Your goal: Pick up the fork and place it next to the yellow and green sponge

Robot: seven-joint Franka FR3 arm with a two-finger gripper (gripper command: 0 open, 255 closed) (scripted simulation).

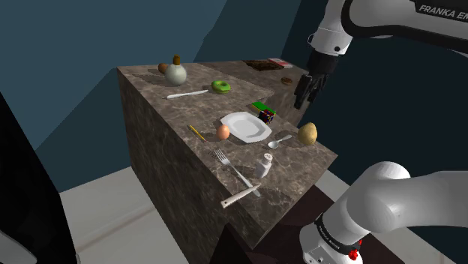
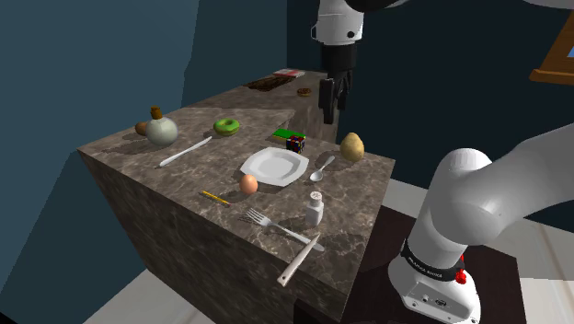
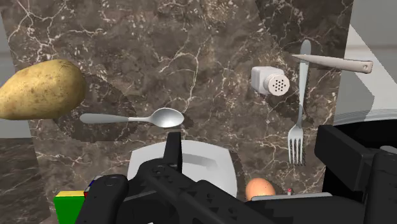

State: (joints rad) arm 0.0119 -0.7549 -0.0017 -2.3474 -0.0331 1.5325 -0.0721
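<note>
The black gripper (image 1: 304,103) hung above the dark marble counter (image 1: 161,101), near the edge toward the shoulder view's right. Its fingers stood well apart with nothing between them. Just below it lay the green sponge (image 1: 259,105), touching a colour cube (image 1: 267,114), with a potato (image 1: 307,133) and a spoon (image 1: 279,140) near. Past the white plate (image 1: 246,126) and the egg (image 1: 223,131), the fork (image 1: 232,169) lay flat, well apart from the gripper, near the counter's nearest corner beside a salt shaker (image 1: 265,165).

The wrist view gave the fork (image 3: 296,137) from above, with tines toward the egg and the handle crossing a knife (image 3: 331,62). The second exterior view showed that knife (image 2: 299,262) jutting over the counter's edge, and at the far end a round bottle (image 2: 162,131) and a green ring (image 2: 226,125).
</note>
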